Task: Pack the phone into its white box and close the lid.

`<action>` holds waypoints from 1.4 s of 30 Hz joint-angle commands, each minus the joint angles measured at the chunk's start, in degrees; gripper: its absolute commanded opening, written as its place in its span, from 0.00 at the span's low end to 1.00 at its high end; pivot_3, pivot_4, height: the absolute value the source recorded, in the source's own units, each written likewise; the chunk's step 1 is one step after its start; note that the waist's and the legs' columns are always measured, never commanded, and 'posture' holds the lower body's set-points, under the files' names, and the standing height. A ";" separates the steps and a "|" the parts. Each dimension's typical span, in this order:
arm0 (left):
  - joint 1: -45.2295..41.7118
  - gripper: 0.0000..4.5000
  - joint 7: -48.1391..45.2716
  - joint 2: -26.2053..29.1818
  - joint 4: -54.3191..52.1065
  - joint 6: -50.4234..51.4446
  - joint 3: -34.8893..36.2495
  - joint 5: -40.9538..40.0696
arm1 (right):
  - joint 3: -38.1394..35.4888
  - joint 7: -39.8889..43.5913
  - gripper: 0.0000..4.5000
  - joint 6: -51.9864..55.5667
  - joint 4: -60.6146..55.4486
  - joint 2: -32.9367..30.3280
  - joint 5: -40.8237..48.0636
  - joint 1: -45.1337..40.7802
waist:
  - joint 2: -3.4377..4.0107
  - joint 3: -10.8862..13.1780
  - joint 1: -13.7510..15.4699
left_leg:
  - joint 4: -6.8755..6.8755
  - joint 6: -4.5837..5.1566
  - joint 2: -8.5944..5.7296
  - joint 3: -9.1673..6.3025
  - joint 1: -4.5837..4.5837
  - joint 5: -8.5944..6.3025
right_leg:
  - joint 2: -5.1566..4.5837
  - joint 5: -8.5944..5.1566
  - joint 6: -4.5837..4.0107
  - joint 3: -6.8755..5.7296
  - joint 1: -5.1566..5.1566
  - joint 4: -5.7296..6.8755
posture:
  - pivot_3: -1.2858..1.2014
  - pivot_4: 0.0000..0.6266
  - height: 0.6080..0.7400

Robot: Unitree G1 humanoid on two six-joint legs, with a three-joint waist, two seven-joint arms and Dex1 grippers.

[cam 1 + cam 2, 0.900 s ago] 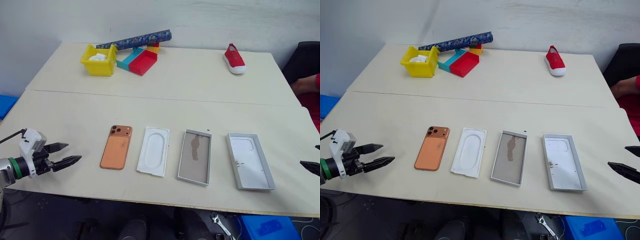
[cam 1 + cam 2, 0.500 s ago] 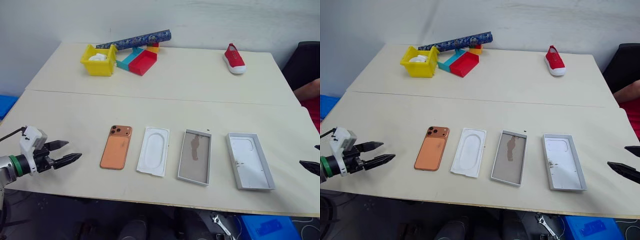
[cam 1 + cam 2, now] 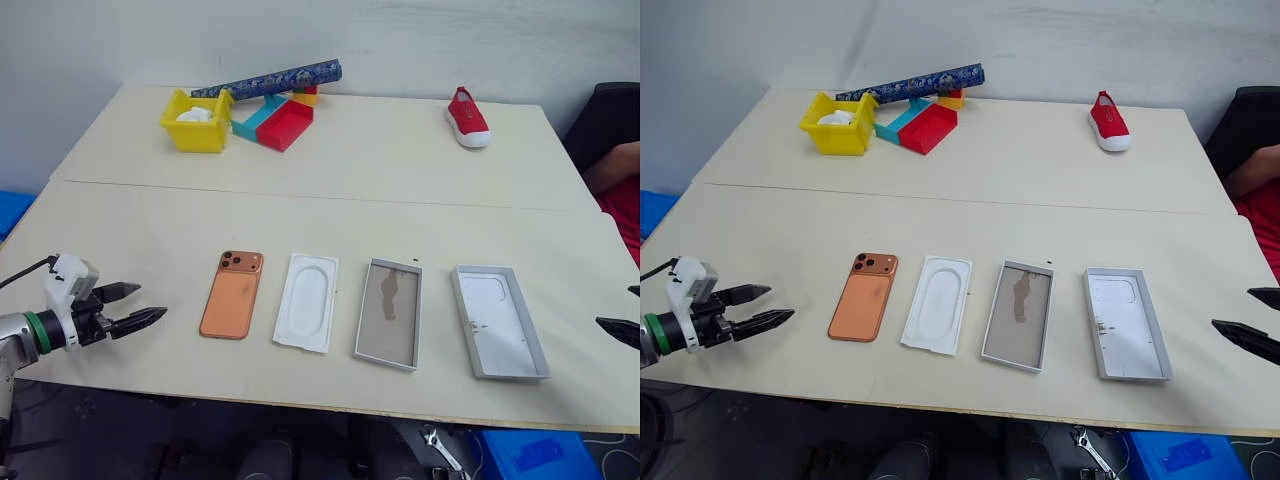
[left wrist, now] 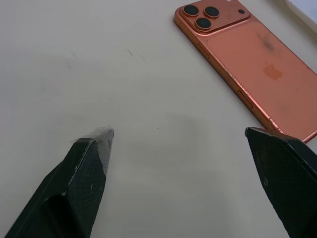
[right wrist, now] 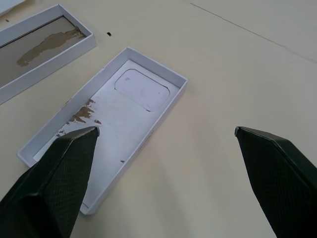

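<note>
The orange-copper phone (image 3: 232, 294) lies back up near the table's front edge, camera bump away from me. To its right in a row lie a white moulded insert (image 3: 307, 301), the white box (image 3: 389, 313) with its grey-brown floor, and the lid (image 3: 498, 321), inside face up. My left gripper (image 3: 150, 302) hovers open left of the phone (image 4: 247, 69), low over the table with nothing between its fingers. My right gripper (image 3: 1232, 308) is open at the right edge, just right of the lid (image 5: 114, 119).
At the back left are a yellow bin (image 3: 197, 120), a red tray (image 3: 285, 123), a teal tray and a patterned roll (image 3: 270, 80). A red shoe (image 3: 468, 116) sits at the back right. A person's arm (image 3: 612, 165) shows at the right edge.
My left gripper has drifted slightly toward the phone. The person's arm at the right edge has shifted. The things on the table lie as before.
</note>
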 commanded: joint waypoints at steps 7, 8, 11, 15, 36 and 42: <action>-6.12 0.99 -2.18 1.27 -12.80 19.00 -3.06 -11.65 | 0.05 -2.65 1.00 5.47 -17.01 2.32 5.34 -0.46 | -0.02 -0.01 0.14 | 0.08 -0.06 0.00 -0.05 -0.03 0.03 | 0.01 0.02 0.03 -0.04 0.00 0.24 | 0.52 0.24 1.00; -6.74 0.99 -2.53 1.29 -13.84 21.06 -3.84 -12.86 | 0.40 -3.26 1.00 6.98 -19.76 2.62 6.97 -0.62 | -0.02 -0.01 0.09 | 0.08 -0.16 0.00 -0.05 -0.03 0.09 | 0.01 0.02 0.03 -0.04 0.01 0.26 | 0.52 0.24 1.00; -9.38 0.99 -2.39 1.41 -16.41 27.34 -6.78 -15.81 | 1.98 -4.99 1.00 9.98 -27.25 3.14 10.69 -1.10 | -0.03 -0.01 0.03 | 0.07 -0.22 0.00 -0.05 -0.03 0.11 | 0.03 0.02 0.04 -0.04 0.00 0.26 | 0.52 0.24 1.00; -15.05 0.99 0.09 0.79 -17.89 37.99 -12.58 -18.46 | 6.02 -8.01 1.00 10.64 -35.28 3.60 13.21 -2.77 | -0.06 -0.02 0.03 | 0.11 -0.24 0.00 -0.05 -0.03 0.12 | 0.06 0.03 0.05 -0.04 0.00 0.29 | 0.52 0.24 1.00; -30.75 0.66 7.82 -7.85 -9.64 57.68 -29.39 -18.27 | 15.22 -14.68 1.00 9.50 -48.83 5.33 16.85 -2.94 | -0.38 -0.05 0.15 | 0.28 -0.45 -0.01 -0.11 -0.07 0.22 | 0.09 0.03 0.07 -0.13 -0.02 0.36 | 0.52 0.24 1.00; -32.10 0.66 8.57 -10.70 -6.14 55.98 -32.60 -16.33 | 16.27 -15.63 1.00 8.87 -49.41 5.77 16.67 -2.61 | -0.43 -0.09 0.17 | 0.30 -0.46 -0.03 -0.11 -0.06 0.23 | 0.08 0.03 0.07 -0.12 -0.01 0.36 | 0.52 0.24 1.00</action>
